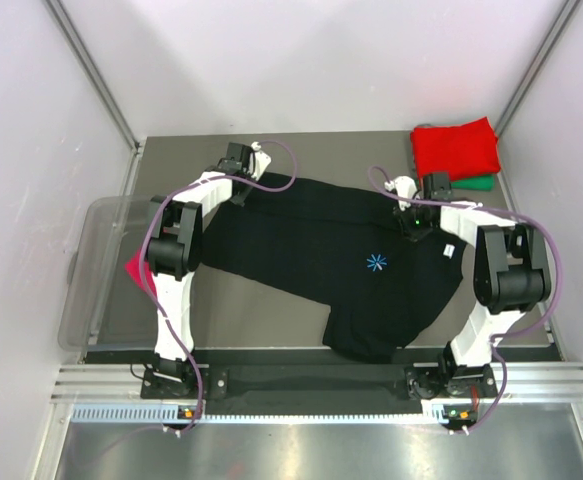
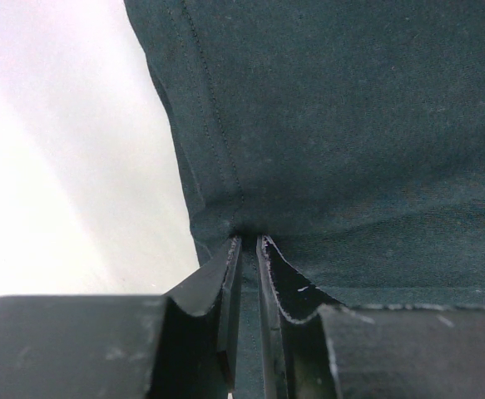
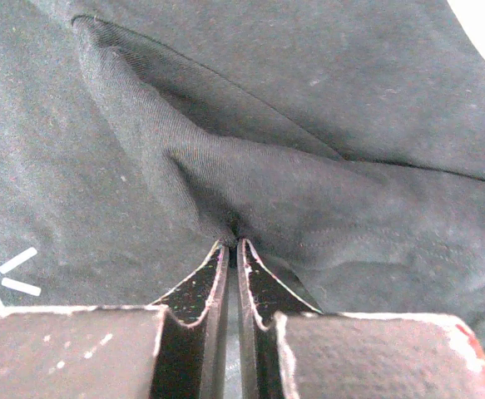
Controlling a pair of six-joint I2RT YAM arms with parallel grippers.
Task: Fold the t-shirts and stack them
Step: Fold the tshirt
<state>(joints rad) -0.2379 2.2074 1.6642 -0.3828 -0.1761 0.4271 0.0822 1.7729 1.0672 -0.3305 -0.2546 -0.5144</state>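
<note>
Where the left gripper bites: its jaws are pressed together on the black t-shirt, at a stitched edge on the far left side of the cloth.
Right gripper: pressed together on a raised ridge of the same shirt, pinching it just beyond the starburst print.
Black t-shirt, position: it lies spread across the middle of the table, print up. It is skewed, and one lobe bunches toward the near edge.
White neck label: shows at the right end of the shirt, beside the right arm.
Done, as judged: a red t-shirt lies folded on a green t-shirt at the far right corner, so two appear stacked.
In hand, as judged: the black shirt is held at two points and its far side is already folded over toward the middle.
Left to do: finish folding the black shirt, carry it to the stack, then handle the magenta t-shirt.
Clear bin: stands at the left table edge, and the magenta cloth appears to lie inside it.
Obstructions: the right arm lies over the right end of the shirt. The stack sits near the right gripper, so a far-right sweep may disturb it. The purple cables loop close above the cloth.
</note>
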